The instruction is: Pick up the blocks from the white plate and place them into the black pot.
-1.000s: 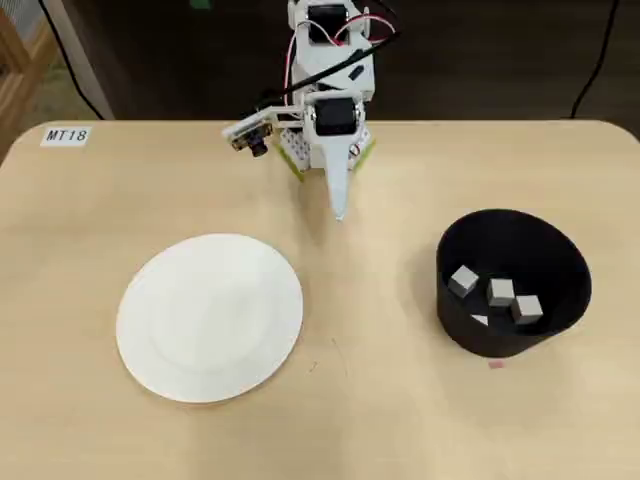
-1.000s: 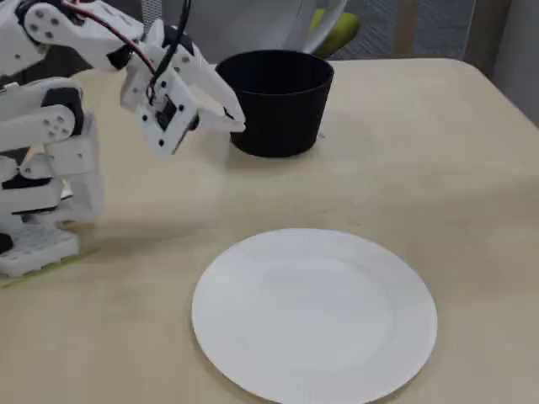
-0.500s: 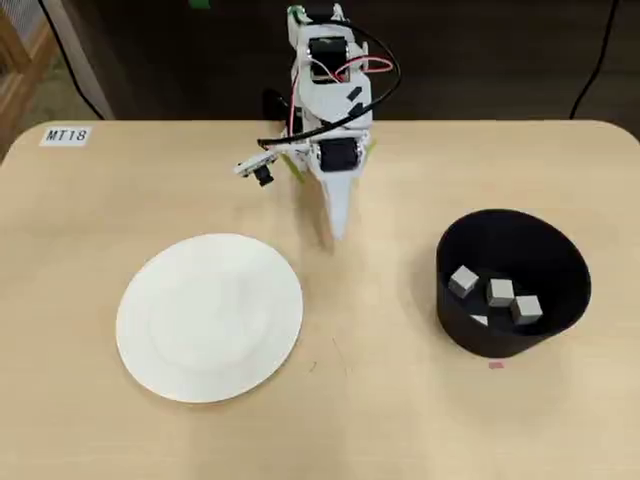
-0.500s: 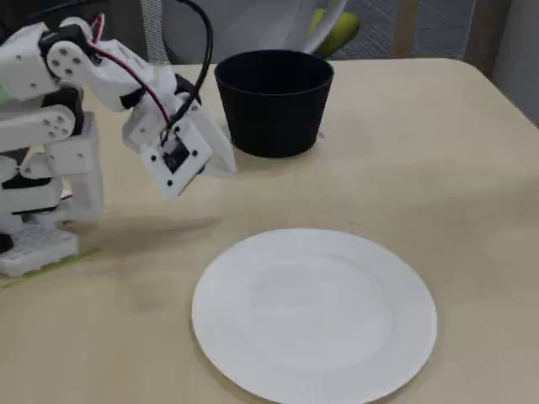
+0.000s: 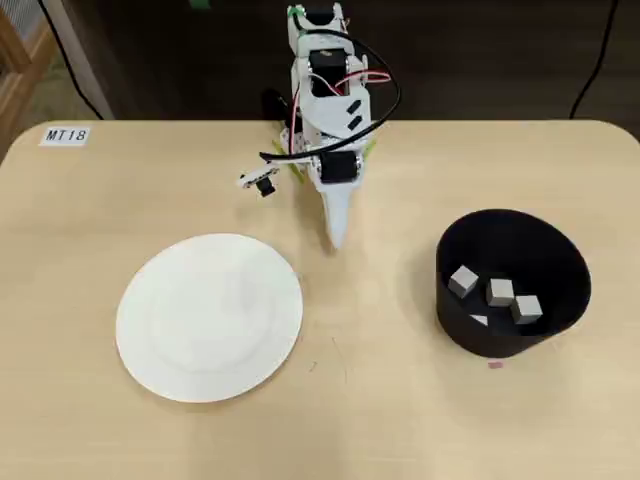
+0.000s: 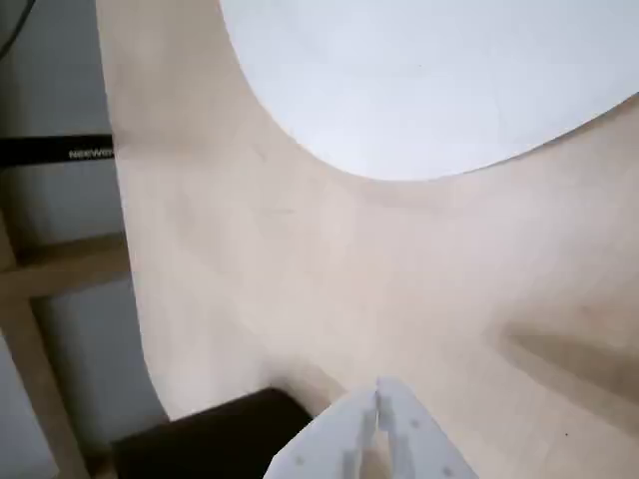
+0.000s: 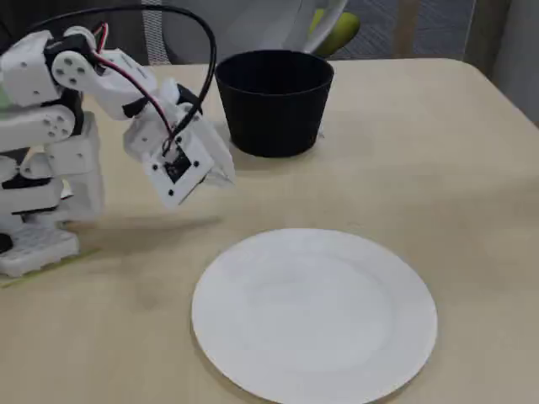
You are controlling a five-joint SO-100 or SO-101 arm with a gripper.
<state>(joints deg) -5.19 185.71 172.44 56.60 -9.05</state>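
Clenched and carrying nothing, the gripper (image 5: 336,243) hangs over bare tabletop between the white plate (image 5: 209,316) and the black pot (image 5: 513,282); in the wrist view its two white fingertips (image 6: 377,399) meet with no gap at the bottom edge, and in the fixed view the gripper (image 7: 227,175) points down and to the right, just above the table (image 7: 438,143). Nearest the camera in the fixed view lies the white plate (image 7: 314,313), flat, plain, with no cube on it; the wrist view shows the same plate (image 6: 429,80) filling the upper part of the picture, its surface bare, and a dark corner of the pot (image 6: 215,444) low at the left. Beyond the plate in the fixed view stands the arm, its white base (image 7: 38,210) at the left edge, red and black wires looping over the upper links. Farthest back in that view is the black pot (image 7: 274,105), upright near the table's far edge, its inside hidden from that angle. The overhead view looks straight into the pot: three pale-grey blocks (image 5: 499,294) lie together on its floor, and a small pale patch against the near wall may be a fourth, though that cannot be made out. A white label reading MT18 (image 5: 67,135) sits at the table's upper left corner in the overhead view.
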